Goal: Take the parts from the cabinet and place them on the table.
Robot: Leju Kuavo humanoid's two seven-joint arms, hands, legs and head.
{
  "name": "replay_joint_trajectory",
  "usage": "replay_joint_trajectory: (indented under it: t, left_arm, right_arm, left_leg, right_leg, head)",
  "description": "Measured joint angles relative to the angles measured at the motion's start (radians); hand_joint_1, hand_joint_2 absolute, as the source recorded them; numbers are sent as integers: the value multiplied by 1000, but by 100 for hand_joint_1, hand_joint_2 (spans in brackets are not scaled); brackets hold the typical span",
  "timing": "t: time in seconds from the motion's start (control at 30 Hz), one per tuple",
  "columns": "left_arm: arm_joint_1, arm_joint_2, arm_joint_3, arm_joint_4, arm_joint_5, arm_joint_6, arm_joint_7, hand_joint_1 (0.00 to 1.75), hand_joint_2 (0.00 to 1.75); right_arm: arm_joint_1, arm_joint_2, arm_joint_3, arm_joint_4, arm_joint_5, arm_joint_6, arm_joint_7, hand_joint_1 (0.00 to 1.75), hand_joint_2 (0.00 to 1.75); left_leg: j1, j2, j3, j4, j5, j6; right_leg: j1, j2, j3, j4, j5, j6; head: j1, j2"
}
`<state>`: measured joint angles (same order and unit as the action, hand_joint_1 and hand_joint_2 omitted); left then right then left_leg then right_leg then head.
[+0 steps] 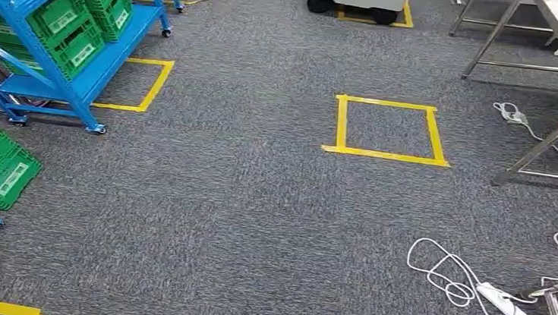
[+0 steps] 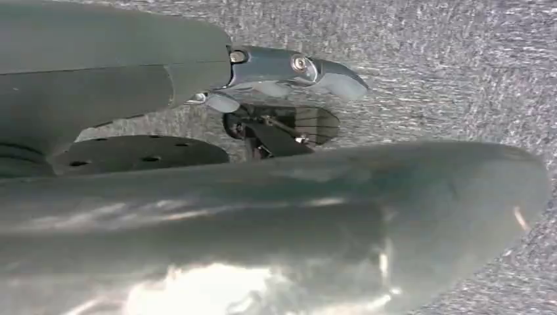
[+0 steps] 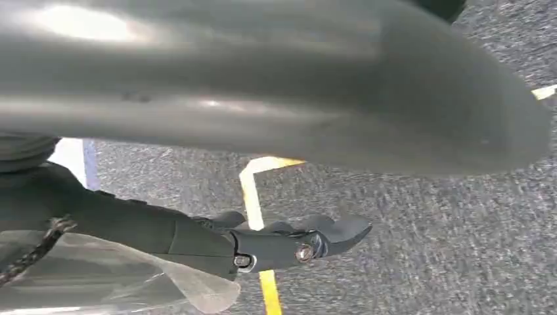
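Grey carpet floor [image 1: 240,223] with yellow tape square [image 1: 387,129] (white power strip [image 1: 508,307] nearby).

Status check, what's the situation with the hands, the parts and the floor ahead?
Left hand empty, hanging over carpet. Right hand holds nothing. Blue cabinet with green bins ahead left. Loose white cable on floor, right.

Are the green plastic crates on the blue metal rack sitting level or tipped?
Level. The green plastic crates sit level on the shelves of the blue metal rack.
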<state>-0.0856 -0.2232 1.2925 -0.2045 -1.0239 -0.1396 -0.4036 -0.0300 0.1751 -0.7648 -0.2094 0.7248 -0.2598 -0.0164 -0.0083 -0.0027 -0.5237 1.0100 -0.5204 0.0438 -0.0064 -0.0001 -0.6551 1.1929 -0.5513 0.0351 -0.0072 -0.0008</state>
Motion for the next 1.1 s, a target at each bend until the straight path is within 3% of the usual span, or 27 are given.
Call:
replay_joint_trajectory:
  t: [0.03, 0.07, 0.1, 0.2, 0.27, 0.33, 0.37, 0.4, 0.43, 0.47, 0.5, 0.53, 0.57, 0.6, 0.83, 0.93, 0.97, 1.0, 1.03, 1.07, 1.1]
  left_arm:
    - [0, -1, -4, 0, 0, 0, -2, 0, 0]
    - [0, -1, -7, 0, -1, 0, -5, 0, 0]
    - [-1, -2, -10, 0, -1, 0, -7, 0, 0]
    - [0, -2, -12, 0, 1, 0, -14, 0, 0]
    - [0, -3, -13, 0, 2, 2, -17, 0, 0]
    - [0, -4, -13, 0, 6, 18, -16, 0, 0]
    - [0, -4, -12, 0, 4, 42, -3, 0, 0]
    - [0, -6, -13, 0, -7, 93, 36, 0, 0]
    - [1, -9, -13, 0, -17, 147, 73, 0, 0]
    - [4, -11, -13, 0, -27, 190, 86, 0, 0]
    - [5, -13, -14, 0, -36, 215, 92, 0, 0]
    - [3, -14, -18, 0, -49, 243, 105, 0, 0]
    - [3, -14, -23, 0, -64, 266, 120, 0, 0]
    - [0, -15, -29, 0, -79, 291, 142, 0, 0]
    - [-1, -16, -33, 0, -83, 301, 150, 0, 0]
    - [0, -18, -42, 0, -90, 325, 167, 0, 0]
    - [2, -22, -50, 0, -94, 336, 174, 0, 0]
    - [2, -24, -56, 0, -96, 337, 179, 0, 0]
    - [3, -24, -59, 0, -98, 338, 185, 0, 0]
    - [4, -24, -62, 0, -101, 340, 191, 0, 0]
    - [4, -24, -64, 0, -113, 344, 203, 0, 0]
  right_arm:
    - [-1, 0, -3, 0, 0, -1, -3, 0, 0]
    - [-2, 0, -5, 0, 1, -2, -8, 0, 0]
    - [-3, 1, -5, 0, 3, -3, -17, 0, 0]
    - [0, 2, -8, 0, 8, -9, -48, 0, 0]
    - [1, 3, -10, 0, 9, -16, -88, 0, 0]
    - [0, 3, -11, -1, 8, -21, -154, 0, 0]
    - [1, 3, -11, -2, 11, -34, -191, 0, 0]
    - [1, 3, -11, -3, 17, -58, -237, 0, 0]
    - [1, 3, -12, -4, 17, -73, -275, 0, 0]
    - [1, 3, -13, -4, 16, -75, -306, 0, 0]
    - [0, 3, -13, -4, 15, -71, -326, 0, 0]
    - [-3, 3, -15, -4, 15, -66, -344, 0, 0]
    - [-4, 3, -15, -4, 15, -62, -353, 0, 0]
    - [-5, 3, -17, -4, 15, -56, -358, 0, 0]
    - [-6, 3, -17, -4, 16, -56, -359, 0, 0]
    - [-5, 3, -18, -4, 18, -55, -364, 0, 0]
    - [-5, 3, -19, -4, 19, -55, -367, 0, 0]
    - [-3, 3, -19, -4, 19, -54, -369, 0, 0]
    - [-2, 3, -19, -4, 19, -51, -372, 0, 0]
    - [0, 3, -20, -4, 19, -47, -375, 0, 0]
    - [-1, 3, -21, -4, 19, -37, -381, 0, 0]
  left_leg:
    - [1, 0, 6, 1, -5, -5]
    - [-3, -1, 6, 2, -10, -11]
    - [-8, -1, 3, 13, -14, -16]
    - [-7, 0, 4, 9, -13, -20]
    - [-5, 0, -4, 38, -42, -32]
    - [0, 0, -61, 162, -109, -42]
    - [2, 0, -107, 258, -147, -45]
    - [2, 0, -142, 325, -164, -46]
    - [3, 0, -150, 333, -149, -44]
    - [3, 0, -136, 297, -112, -41]
    - [2, 0, -113, 239, -70, -37]
    - [2, 0, -67, 134, -11, -31]
    - [0, 0, -35, 56, 21, -24]
    - [-6, 1, -26, 35, 9, -22]
    - [-6, 0, -20, 21, 6, -20]
    - [-8, -1, -26, 21, 3, -18]
    - [0, 3, -19, -7, 21, 3]
    - [-2, 5, -20, -6, 21, 3]
    - [-2, 4, -19, -6, 21, 3]
    - [-2, 4, -18, -6, 21, 3]
    - [-2, 3, -16, -6, 20, 3]
  right_leg:
    - [-3, -1, 49, -95, 45, 1]
    - [-2, 1, 76, -140, 37, 3]
    - [-3, 3, 93, -171, 33, -6]
    - [2, 5, 90, -163, 33, -19]
    - [-5, 3, 96, -170, 34, -31]
    - [-4, 0, 97, -170, 32, -39]
    - [-3, -2, 98, -170, 31, -40]
    - [-3, -2, 98, -169, 30, -41]
    - [-2, -2, 100, -169, 30, -42]
    - [-2, 0, 102, -169, 29, -42]
    - [-2, 1, 104, -169, 29, -42]
    - [-1, 2, 109, -169, 28, -41]
    - [-2, 2, 109, -171, 27, -39]
    - [5, 1, 107, -167, 24, -34]
    - [3, 1, 104, -167, 25, -32]
    - [1, -2, 99, -171, 30, -24]
    - [2, 0, 45, -61, -44, -7]
    - [1, 0, -35, 111, -114, -1]
    - [1, 0, -49, 138, -112, 1]
    - [1, 0, -37, 112, -84, 1]
    - [1, 0, -3, 41, -39, 1]
  head:
    - [-1, 0]
    - [0, 0]
    - [0, 0]
    - [-2, 0]
    - [-6, 0]
    - [-10, 0]
    - [-11, 0]
    - [-11, 0]
    - [-10, 0]
    - [-11, 0]
    - [-11, 0]
    - [-10, 0]
    - [-11, 0]
    - [-10, 0]
    - [-11, 0]
    - [-8, 0]
    - [-5, 0]
    - [-5, 0]
    - [-5, 0]
    - [-6, 0]
    - [-5, 0]
